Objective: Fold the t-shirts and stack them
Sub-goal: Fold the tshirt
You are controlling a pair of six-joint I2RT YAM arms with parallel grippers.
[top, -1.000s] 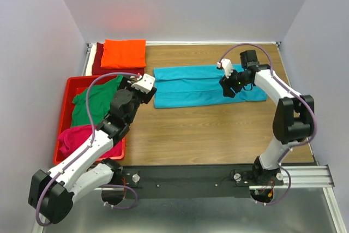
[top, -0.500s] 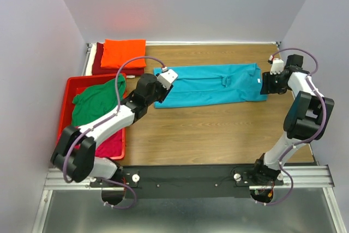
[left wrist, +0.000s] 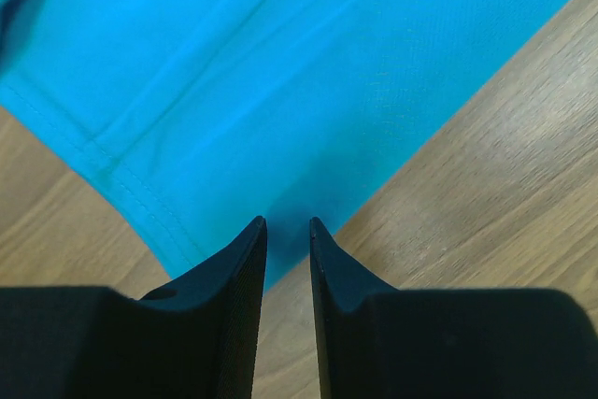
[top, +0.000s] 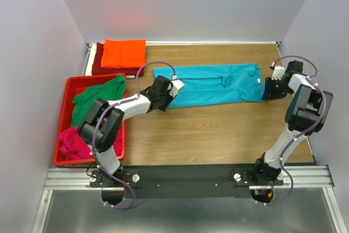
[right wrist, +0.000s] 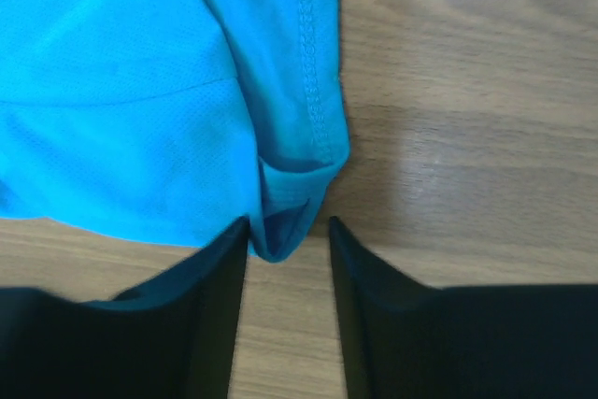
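The turquoise t-shirt (top: 212,83) lies flat as a long folded strip across the middle of the table. My left gripper (top: 163,102) is down at its near left corner. In the left wrist view that gripper (left wrist: 287,223) stands open by a narrow gap, with the tip of the turquoise corner (left wrist: 234,72) between the fingertips. My right gripper (top: 266,92) sits at the near right corner. In the right wrist view it (right wrist: 288,223) is open, and the folded hem corner (right wrist: 290,221) hangs between the fingers, close to the left one.
A red crate (top: 76,161) at the left holds a green shirt (top: 95,99) and a magenta shirt (top: 73,140). A folded orange shirt (top: 124,53) lies on a dark red one (top: 101,65) at the back left. Walls close in on three sides.
The left gripper swung from beside the crate to the shirt's near left corner and narrowed. The right gripper went from the shirt's middle to its right corner and narrowed. The shirt still lies about as long as before.
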